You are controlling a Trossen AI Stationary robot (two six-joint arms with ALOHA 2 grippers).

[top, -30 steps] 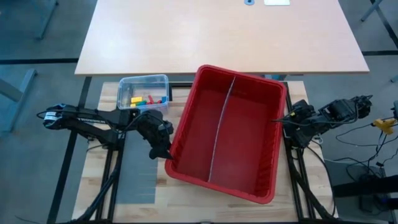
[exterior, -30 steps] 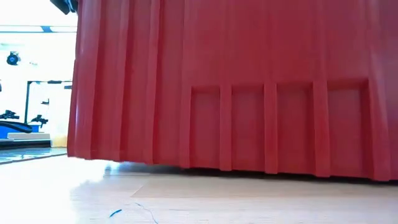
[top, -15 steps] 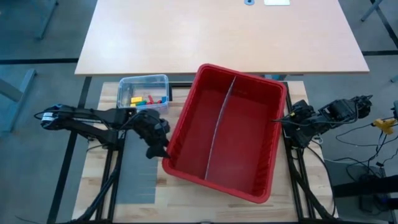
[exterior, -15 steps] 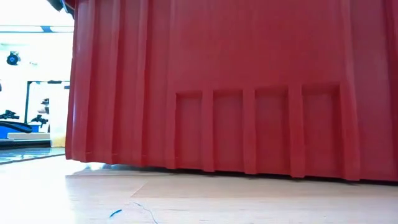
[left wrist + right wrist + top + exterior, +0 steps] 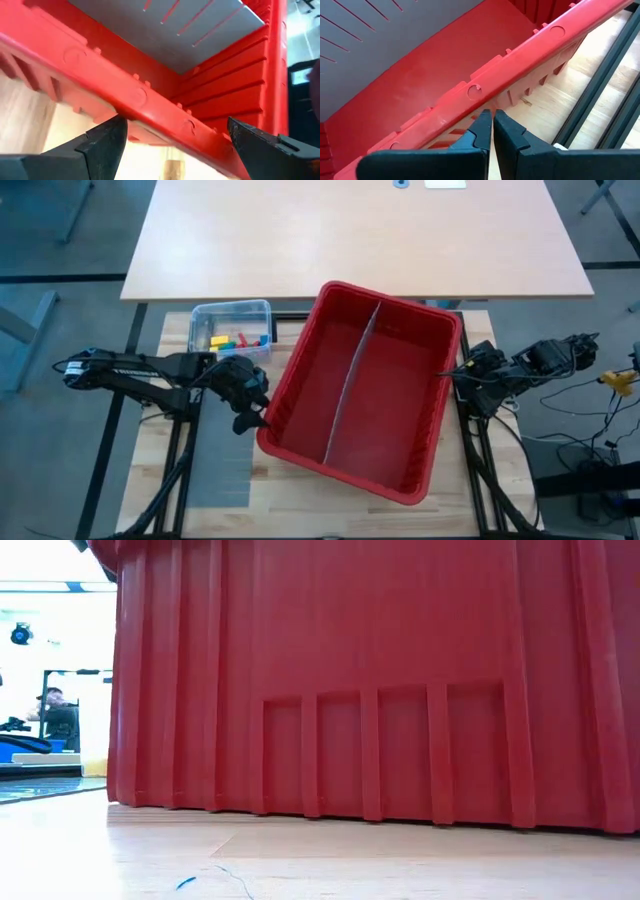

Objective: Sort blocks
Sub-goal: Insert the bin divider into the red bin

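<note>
Wooden table (image 5: 225, 490), left gripper (image 5: 252, 415) wide open at red bin (image 5: 350, 395) corner, right gripper (image 5: 447, 373) shut at its rim, holding nothing.

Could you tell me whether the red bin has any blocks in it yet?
Empty: the red bin shows only its grey divider; the blocks sit in the clear tub.

Left gripper (image 5: 252, 416) at 9 o'clock, arm stretched in from the left, fingers (image 5: 107, 137) spread wide. Right gripper (image 5: 452, 374) at 3 o'clock, fingers (image 5: 482, 131) closed together.
</note>
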